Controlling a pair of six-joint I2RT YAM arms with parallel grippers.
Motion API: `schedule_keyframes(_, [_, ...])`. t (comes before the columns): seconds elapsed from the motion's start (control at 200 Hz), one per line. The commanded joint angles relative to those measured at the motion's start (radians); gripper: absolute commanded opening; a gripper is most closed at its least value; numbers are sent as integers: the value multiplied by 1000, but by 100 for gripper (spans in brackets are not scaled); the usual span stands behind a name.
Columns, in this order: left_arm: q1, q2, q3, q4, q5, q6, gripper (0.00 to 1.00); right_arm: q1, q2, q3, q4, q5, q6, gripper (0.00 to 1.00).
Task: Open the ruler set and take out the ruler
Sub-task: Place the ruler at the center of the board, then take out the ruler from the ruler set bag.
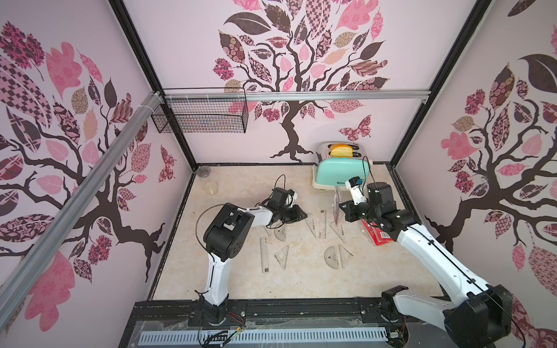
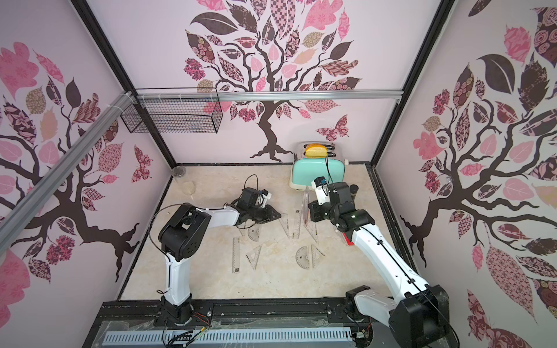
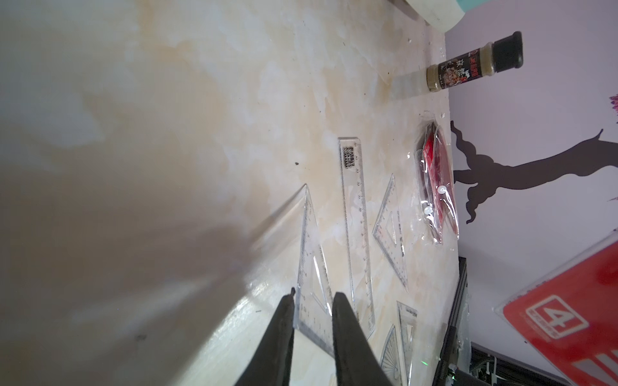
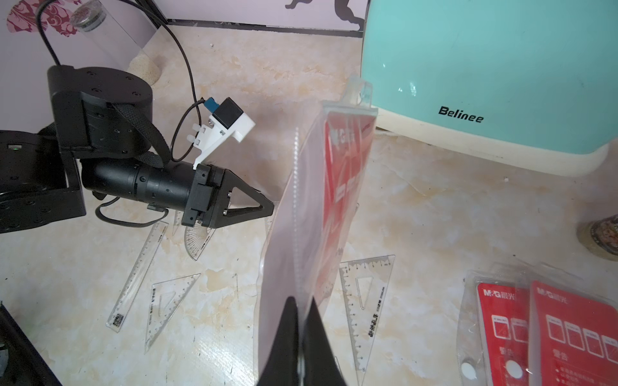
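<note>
Two claws are working over the surface [image 1: 241, 280].
The right claw [image 4: 302, 300] is pinching the ruler-set pouch [image 4: 314, 207] upright at far right, near the mint toaster [image 4: 485, 67]; the left claw [image 3: 312, 297] is hanging slightly open over a set square [image 3: 307, 234], with a straight ruler [image 3: 356, 227] lying just right of it.

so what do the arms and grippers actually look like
Both arms match: the left arm and right arm have white link shells between black joint housings, with thin black cables running along them. The left gripper and right gripper have black, triangular, tapering fingers. Each wrist carries a small black camera on a white mount with a blue connector.
</note>
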Motion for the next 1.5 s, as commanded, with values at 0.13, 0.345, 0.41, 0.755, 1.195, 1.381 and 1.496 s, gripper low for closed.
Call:
schedule_keyframes(0.13, [8, -9, 5, -35, -24, 31, 29, -5, -18, 28, -6, 4, -13, 0])
schedule_keyframes(0.345, [8, -76, 31, -131, -81, 96, 37, -5, -15, 29, 0, -16, -12, 0])
schedule_keyframes(0.41, [7, -106, 35, -167, -115, 120, 37, -5, -14, 29, 6, -32, -12, 0])
schedule_keyframes(0.755, [-135, -400, 35, -196, -305, 181, 22, -4, 4, -15, 104, -174, 9, 0])
schedule_keyframes(1.195, [-287, -459, 83, -196, -346, 182, 2, -2, 9, -33, 157, -234, 14, 0])
schedule_keyframes(1.381, [-288, -436, 77, -155, -352, 168, 1, -2, 1, -44, 165, -259, 5, 0])
schedule_keyframes(1.496, [-289, -423, 89, -153, -345, 169, 1, -2, 3, -42, 165, -261, 5, 0])
